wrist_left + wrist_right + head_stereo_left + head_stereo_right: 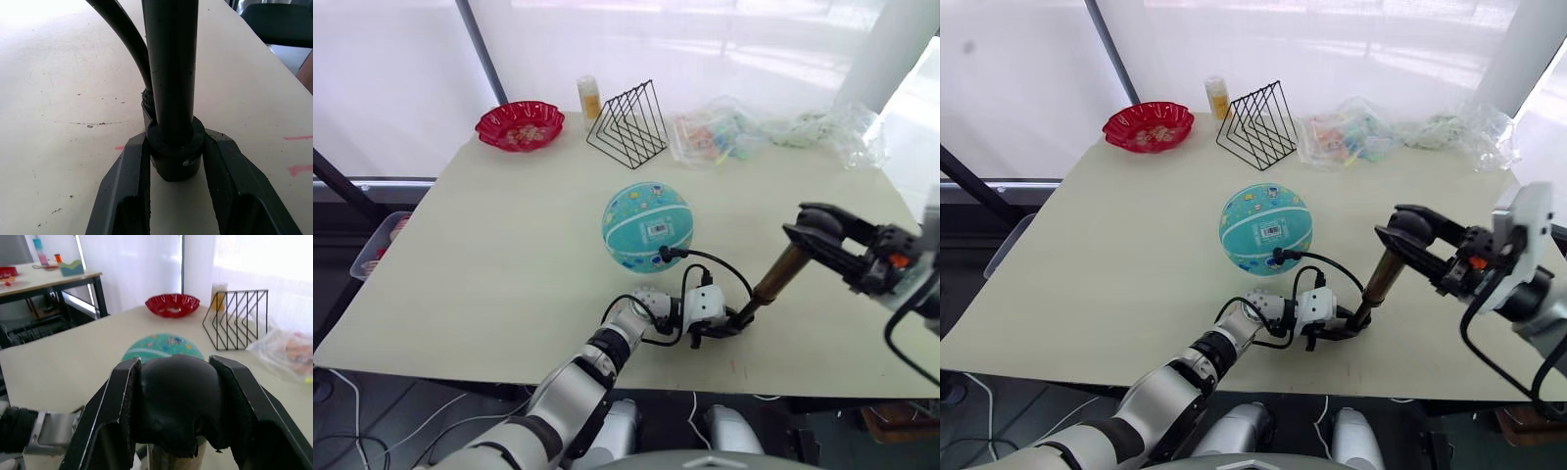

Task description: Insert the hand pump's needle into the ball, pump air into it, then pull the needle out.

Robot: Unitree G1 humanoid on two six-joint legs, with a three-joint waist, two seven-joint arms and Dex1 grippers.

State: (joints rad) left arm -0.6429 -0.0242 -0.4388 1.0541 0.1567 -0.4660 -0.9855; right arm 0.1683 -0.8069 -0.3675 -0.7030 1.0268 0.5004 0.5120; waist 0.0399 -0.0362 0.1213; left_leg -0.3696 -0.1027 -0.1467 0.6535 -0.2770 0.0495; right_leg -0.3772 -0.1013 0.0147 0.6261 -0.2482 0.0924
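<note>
The teal ball (646,225) rests mid-table. The hand pump (780,276) stands tilted to its right, gold barrel rising from a black base cap (176,152). My left gripper (715,331) is shut on that base cap at the table surface. My right gripper (815,232) is shut on the pump's black handle (176,401) at the top. The black hose (715,264) arcs from the base to an end fitting (668,255) pressed against the ball's near side. The needle is hidden at that fitting.
A red scalloped dish (520,125), a yellow bottle (590,98) and a black wire rack (628,125) stand at the back. Clear plastic bags (773,132) lie at the back right. The table's front edge (607,377) is close to my left gripper.
</note>
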